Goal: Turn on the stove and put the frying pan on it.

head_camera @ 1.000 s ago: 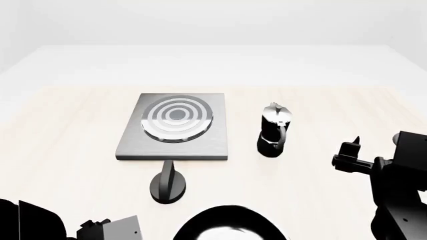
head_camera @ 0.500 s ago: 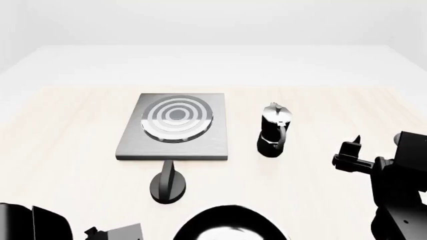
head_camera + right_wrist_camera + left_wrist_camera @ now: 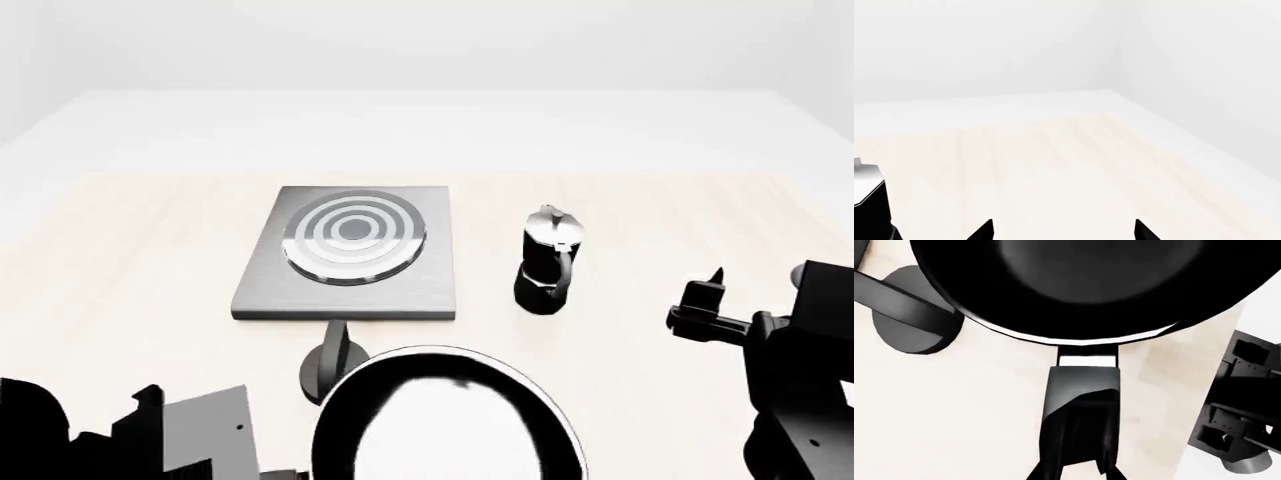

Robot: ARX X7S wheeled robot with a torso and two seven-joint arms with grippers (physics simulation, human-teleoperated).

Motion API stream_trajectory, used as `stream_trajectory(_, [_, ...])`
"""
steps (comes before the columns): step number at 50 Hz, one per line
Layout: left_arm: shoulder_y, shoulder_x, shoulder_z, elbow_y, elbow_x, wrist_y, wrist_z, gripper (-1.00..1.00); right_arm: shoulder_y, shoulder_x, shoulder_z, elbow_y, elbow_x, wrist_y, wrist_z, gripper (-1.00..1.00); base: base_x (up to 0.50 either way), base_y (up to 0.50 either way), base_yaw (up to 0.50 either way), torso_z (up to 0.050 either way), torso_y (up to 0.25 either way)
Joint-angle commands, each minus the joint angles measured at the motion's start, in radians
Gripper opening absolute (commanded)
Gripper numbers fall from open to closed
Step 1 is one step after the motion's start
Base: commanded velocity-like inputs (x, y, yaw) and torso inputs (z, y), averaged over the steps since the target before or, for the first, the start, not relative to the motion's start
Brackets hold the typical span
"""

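Black frying pan hung clamped by its handle in my left pincer, short of the stove; knob state unclear; right pincer idle, agape.

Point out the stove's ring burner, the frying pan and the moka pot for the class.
ring burner (image 3: 354,234), head view, centre of the rings
frying pan (image 3: 447,425), head view, glossy inside
moka pot (image 3: 546,262), head view, black body

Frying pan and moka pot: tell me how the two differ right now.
The frying pan is wide and shallow, with a glossy pale inside; the moka pot is tall and narrow, black with a silver top. The frying pan sits near the table's front edge, partly covering the stove's knob; the moka pot stands upright to the right of the stove. Both are mostly black cookware, and neither is on the burner.
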Motion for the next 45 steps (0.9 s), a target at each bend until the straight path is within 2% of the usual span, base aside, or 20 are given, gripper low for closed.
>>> stream_trajectory(1, [-0.244, -0.015, -0.133, 0.022, -0.218, -0.127, -0.058, -1.0, 0.0, 0.002, -0.002, 0.002, 0.002, -0.004, 0.002, 1.0, 0.0, 0.0, 0.0, 0.0, 0.0])
stream_trajectory(3, [-0.264, -0.013, -0.134, -0.009, -0.248, -0.142, -0.107, -1.0, 0.0, 0.002, -0.001, 0.0, 0.004, -0.002, 0.002, 1.0, 0.0, 0.0, 0.0, 0.0, 0.0])
stream_trajectory(6, [-0.268, -0.013, -0.129, -0.01, -0.254, -0.141, -0.112, -1.0, 0.0, 0.003, -0.001, 0.0, 0.004, -0.002, 0.002, 1.0, 0.0, 0.0, 0.0, 0.0, 0.0])
stream_trajectory(7, [-0.284, -0.006, -0.119, -0.127, -0.353, -0.129, -0.262, -1.0, -0.004, 0.003, 0.003, -0.006, 0.006, -0.001, 0.002, 1.0, 0.0, 0.0, 0.0, 0.0, 0.0])
stream_trajectory(8, [-0.284, 0.003, -0.121, -0.168, -0.414, -0.089, -0.326, -1.0, -0.005, 0.003, 0.003, -0.003, 0.006, -0.004, 0.003, 1.0, 0.0, 0.0, 0.0, 0.0, 0.0])
stream_trajectory(11, [-0.312, 0.028, -0.117, -0.222, -0.462, -0.077, -0.402, -1.0, -0.003, 0.003, 0.0, 0.0, 0.006, -0.003, 0.004, 1.0, 0.0, 0.0, 0.0, 0.0, 0.003])
stream_trajectory(14, [-0.311, 0.022, -0.162, -0.244, -0.462, -0.001, -0.352, -1.0, -0.001, 0.004, 0.0, -0.001, 0.007, -0.002, 0.004, 1.0, 0.0, 0.0, 0.0, 0.0, 0.0])
stream_trajectory(17, [-0.336, 0.04, -0.143, -0.301, -0.488, -0.018, -0.423, -1.0, 0.001, 0.004, -0.002, 0.001, 0.007, -0.002, 0.005, 1.0, 0.0, 0.0, 0.0, 0.0, 0.0])
stream_trajectory(18, [-0.341, 0.058, -0.122, -0.41, -0.553, 0.025, -0.55, -1.0, 0.002, 0.004, -0.002, -0.002, 0.008, -0.001, 0.005, 1.0, 0.0, 0.0, 0.0, 0.0, 0.0])
stream_trajectory(20, [-0.342, 0.078, -0.105, -0.471, -0.592, 0.047, -0.612, -1.0, 0.002, 0.004, -0.004, -0.001, 0.008, -0.002, 0.006, 1.0, 0.0, 0.0, 0.0, 0.0, 0.005])
stream_trajectory(26, [-0.316, 0.132, -0.116, -0.651, -0.704, 0.233, -0.78, -1.0, 0.001, 0.006, -0.002, -0.001, 0.011, -0.002, 0.006, 1.0, 0.0, 0.0, 0.0, 0.0, 0.0])
stream_trajectory(27, [-0.315, 0.138, -0.123, -0.656, -0.689, 0.243, -0.76, -1.0, 0.002, 0.006, -0.002, -0.002, 0.011, -0.001, 0.006, 1.0, 0.0, 0.0, 0.0, 0.0, 0.01])
stream_trajectory(28, [-0.329, 0.156, -0.093, -0.698, -0.714, 0.221, -0.825, -1.0, 0.004, 0.007, -0.003, -0.005, 0.012, 0.002, 0.006, 1.0, 0.0, 0.0, 0.0, 0.0, 0.0])
stream_trajectory(29, [-0.329, 0.157, -0.093, -0.698, -0.715, 0.221, -0.827, -1.0, 0.004, 0.007, -0.003, -0.005, 0.012, 0.002, 0.007, 1.0, 0.0, 0.0, 0.0, 0.0, 0.0])
stream_trajectory(30, [-0.328, 0.191, -0.076, -0.757, -0.728, 0.233, -0.864, -1.0, 0.005, 0.006, -0.004, -0.007, 0.013, 0.0, 0.006, 1.0, 0.0, 0.0, 0.0, 0.0, 0.0])
stream_trajectory(31, [-0.319, 0.196, -0.093, -0.744, -0.674, 0.257, -0.803, -1.0, 0.005, 0.006, -0.006, -0.005, 0.012, -0.003, 0.007, 1.0, 0.0, 0.0, 0.0, 0.0, 0.0])
stream_trajectory(34, [-0.323, 0.222, -0.082, -0.783, -0.651, 0.259, -0.807, -1.0, 0.003, 0.005, -0.009, 0.001, 0.011, -0.009, 0.007, 1.0, 0.0, 0.0, 0.0, 0.0, 0.003])
stream_trajectory(37, [-0.343, 0.293, -0.075, -0.895, -0.599, 0.284, -0.79, -1.0, 0.005, 0.004, -0.01, 0.0, 0.013, -0.006, 0.007, 1.0, 0.0, 0.0, 0.0, 0.0, 0.0])
stream_trajectory(44, [-0.365, 0.465, -0.016, -1.101, -0.42, 0.319, -0.632, -1.0, 0.015, -0.003, -0.027, 0.024, 0.012, -0.025, 0.005, 1.0, 0.0, 0.0, 0.0, 0.0, 0.001])
stream_trajectory(45, [-0.365, 0.465, -0.015, -1.103, -0.418, 0.319, -0.63, -1.0, 0.015, -0.002, -0.027, 0.024, 0.012, -0.025, 0.005, 1.0, 0.0, 0.0, 0.0, 0.0, 0.0])
